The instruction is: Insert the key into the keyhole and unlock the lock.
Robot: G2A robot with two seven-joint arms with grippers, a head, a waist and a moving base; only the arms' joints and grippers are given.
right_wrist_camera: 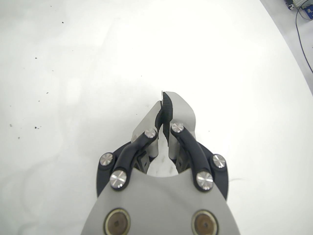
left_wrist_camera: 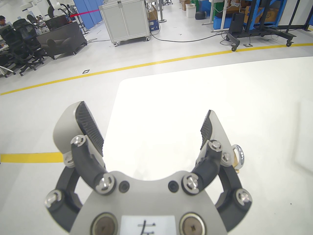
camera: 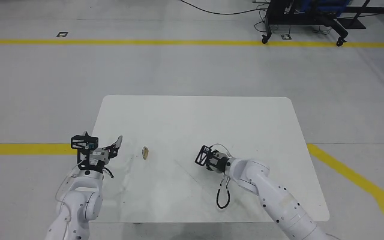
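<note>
A small brass padlock (camera: 145, 152) with a silver shackle lies on the white table (camera: 240, 120), left of the middle. My left gripper (camera: 102, 144) hovers open just left of it, over the table's left edge. In the left wrist view the padlock (left_wrist_camera: 238, 157) peeks out beside one finger, outside the open left gripper (left_wrist_camera: 146, 113). My right gripper (camera: 203, 156) sits low over the table right of the padlock. In the right wrist view this gripper (right_wrist_camera: 163, 99) is shut, with a thin metal sliver, apparently the key (right_wrist_camera: 162, 95), edge-on at its tips.
A black cable (camera: 223, 198) loops off the right arm near the table's front edge. Grey floor with yellow lines (camera: 150, 42) surrounds the table. A dark wheeled frame (camera: 306, 18) stands far behind.
</note>
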